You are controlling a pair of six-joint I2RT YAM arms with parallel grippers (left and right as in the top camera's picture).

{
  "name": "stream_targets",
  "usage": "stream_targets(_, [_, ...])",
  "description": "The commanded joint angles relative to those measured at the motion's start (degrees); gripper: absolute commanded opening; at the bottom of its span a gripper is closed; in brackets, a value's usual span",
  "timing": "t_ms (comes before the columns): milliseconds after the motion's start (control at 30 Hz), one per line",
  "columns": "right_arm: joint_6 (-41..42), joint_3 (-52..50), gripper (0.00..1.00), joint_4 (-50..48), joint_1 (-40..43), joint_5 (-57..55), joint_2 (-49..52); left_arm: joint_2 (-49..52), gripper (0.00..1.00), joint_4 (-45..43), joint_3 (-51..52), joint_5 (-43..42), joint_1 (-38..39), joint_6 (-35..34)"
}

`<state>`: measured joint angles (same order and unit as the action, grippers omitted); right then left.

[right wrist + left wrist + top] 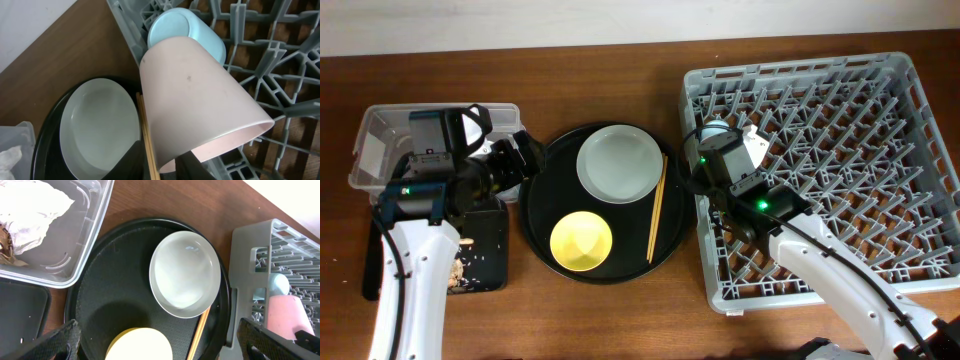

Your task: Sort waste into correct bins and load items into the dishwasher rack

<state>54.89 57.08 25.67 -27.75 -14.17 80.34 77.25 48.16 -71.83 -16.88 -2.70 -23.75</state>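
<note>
My right gripper [167,160] is shut on the rim of the pink cup [195,95], held tilted over the left edge of the grey dishwasher rack [850,170]. The light blue cup [185,30] lies in the rack just behind it. My left gripper [160,340] is open and empty above the left side of the round black tray. The pale plate [619,162] and the wooden chopsticks [657,205] lie on the round black tray [535,215]. The clear tub [380,130] holds the white napkin [30,205] and the brown wrapper [5,245]. Beige scraps [455,270] lie on the flat black tray [485,240].
The round black tray sits between the bins on the left and the rack on the right, close to both. The left arm's body covers part of the tub and the flat tray in the overhead view. The rack's pegs stand upright across its floor.
</note>
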Motion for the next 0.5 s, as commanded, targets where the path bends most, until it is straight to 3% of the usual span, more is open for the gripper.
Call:
stream_targets(0, [-4.02,-0.26,0.23,-1.03,-0.37,-1.81,0.20,-0.13,0.99,-0.09,-0.22,0.24,-0.09,0.70])
stream_targets(467, [-5.16,-0.31,0.22,-1.53,-0.37,-5.99,1.36,-0.13,0.99,-0.09,-0.22,0.22,-0.09,0.70])
